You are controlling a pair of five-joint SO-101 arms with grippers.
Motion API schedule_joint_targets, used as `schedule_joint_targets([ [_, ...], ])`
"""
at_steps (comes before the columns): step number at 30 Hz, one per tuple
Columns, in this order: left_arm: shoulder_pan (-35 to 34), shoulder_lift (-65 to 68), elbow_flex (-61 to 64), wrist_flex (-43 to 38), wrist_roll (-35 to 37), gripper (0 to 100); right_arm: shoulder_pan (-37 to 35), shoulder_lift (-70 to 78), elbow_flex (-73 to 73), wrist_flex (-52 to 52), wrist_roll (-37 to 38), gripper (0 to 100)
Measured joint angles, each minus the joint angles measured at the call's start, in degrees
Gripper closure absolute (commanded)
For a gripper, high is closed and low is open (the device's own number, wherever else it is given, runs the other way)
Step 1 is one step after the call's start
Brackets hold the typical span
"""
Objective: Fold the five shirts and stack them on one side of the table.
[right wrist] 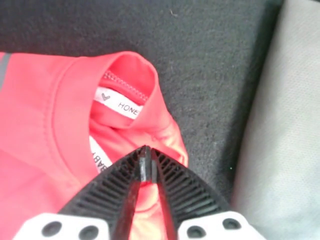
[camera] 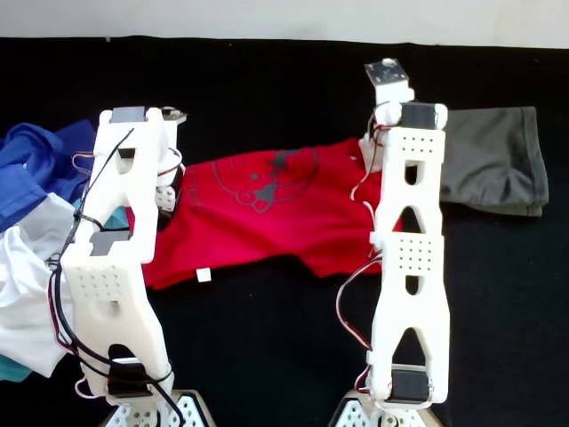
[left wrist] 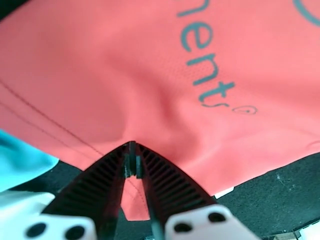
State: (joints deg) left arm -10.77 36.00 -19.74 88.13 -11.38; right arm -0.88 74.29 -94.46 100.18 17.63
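High view overlooks table (camera: 267, 347); wrist views close on red shirt (camera: 267, 213)

Five shirts: red shirt (camera: 267, 213), grey shirt (camera: 493, 160), blue shirt (camera: 31, 165), white shirt (camera: 22, 294), teal shirt (camera: 11, 366); two arms: left arm (camera: 111, 258), right arm (camera: 409, 249)

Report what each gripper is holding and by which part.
Both hold the red shirt: the left gripper pinches its hemmed edge, the right gripper pinches the fabric at the collar.
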Motion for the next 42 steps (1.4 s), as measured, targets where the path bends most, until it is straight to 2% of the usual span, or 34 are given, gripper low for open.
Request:
schedule_joint_targets([
  [5,0.2,0.0,0.0,0.0,0.0,99,-1.3,0.0,0.0,-0.3,0.0,99.2],
  [13,0.7,0.0,0.0,0.0,0.0,99,-6.2,4.3,0.6,-14.4,0.0,99.2],
  [17,0.7,-0.1,3.0,-0.4,0.0,99,-5.4,4.8,0.6,-19.8,0.0,99.2],
  [23,0.8,-1.8,10.5,-6.3,0.0,99,-1.1,6.6,1.2,-26.9,0.0,99.2],
  [28,0.9,-2.8,11.9,-7.0,0.0,99,2.1,7.7,1.2,-32.1,0.0,99.2],
  [33,0.9,-6.9,12.8,-7.0,0.0,99,3.1,6.2,1.2,-29.1,0.0,99.2],
  [37,0.9,-14.0,13.9,-4.7,0.0,99,3.1,0.6,1.2,-20.7,0.0,99.2],
  [42,0.8,-21.6,22.7,-6.4,0.0,99,3.1,-5.3,1.2,-10.5,0.0,99.2],
])
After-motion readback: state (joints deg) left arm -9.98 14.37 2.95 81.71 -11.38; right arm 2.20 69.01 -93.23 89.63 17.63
